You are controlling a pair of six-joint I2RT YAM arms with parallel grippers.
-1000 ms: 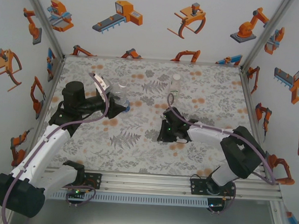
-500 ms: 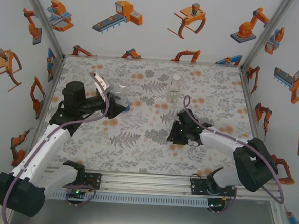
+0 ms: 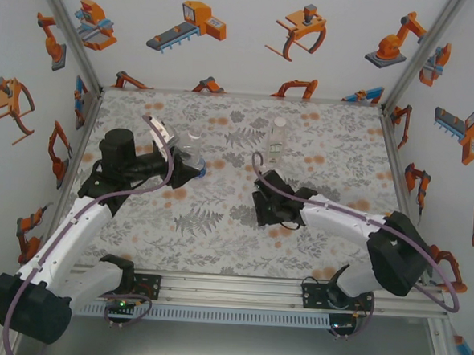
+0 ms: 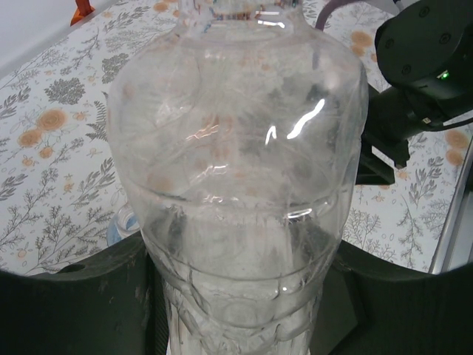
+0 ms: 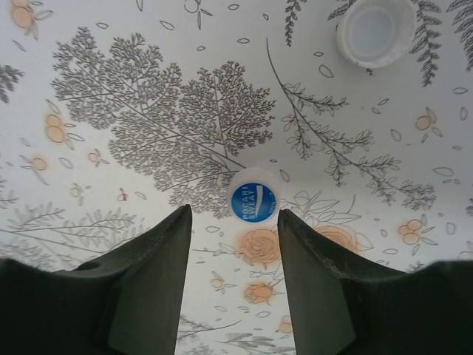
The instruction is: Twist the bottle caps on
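My left gripper (image 3: 188,168) is shut on the lower body of a plain clear bottle (image 4: 236,163), which it holds upright at the left of the table. The same bottle (image 3: 194,141) rises above the fingers in the top view. My right gripper (image 5: 233,211) hangs open just over the cloth, jaws pointing down. A white bottle cap with a blue printed top (image 5: 253,197) lies flat just beyond its fingertips, in line with the gap and touching neither. A second white cap (image 5: 375,29) lies open side up farther off. In the top view the right gripper (image 3: 263,207) is mid-table.
A bottle with a green-white label (image 3: 277,140) stands upright at the back centre, behind the right gripper. A small blue-and-white thing (image 4: 122,222) lies on the cloth beside the left fingers. White walls close in the floral-print table (image 3: 343,152) on three sides.
The right gripper swung right, then came back left to mid-table, and its jaws have opened. The left arm and its bottle have not moved.
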